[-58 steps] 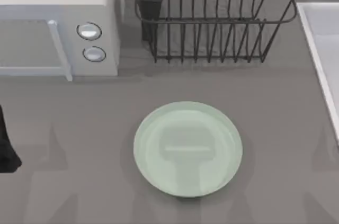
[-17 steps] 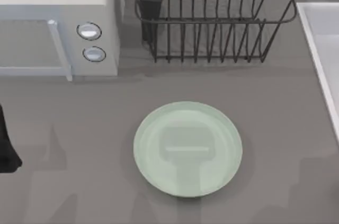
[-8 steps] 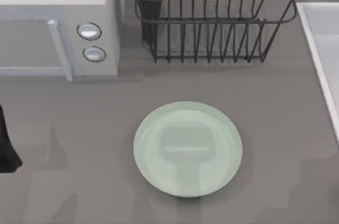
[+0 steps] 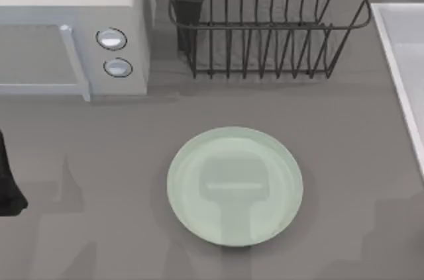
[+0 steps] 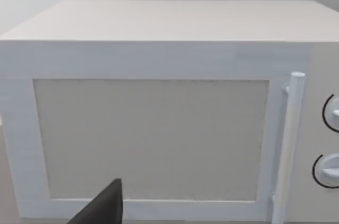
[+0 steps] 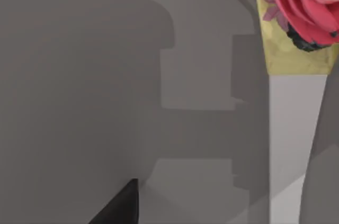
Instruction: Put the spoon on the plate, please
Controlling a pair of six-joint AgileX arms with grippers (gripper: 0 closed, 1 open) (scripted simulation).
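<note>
The plate (image 4: 235,186) lies bare on the grey worktop (image 4: 99,161), near the front, well right of the left jaws (image 4: 8,187) parked at the left edge — whether either arm's jaws are apart or together, I cannot tell

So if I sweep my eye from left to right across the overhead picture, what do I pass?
A dark bit of the left arm at the edge → the white microwave → the pale green plate, empty, with a wire dish rack behind it → the white sink edge.
</note>
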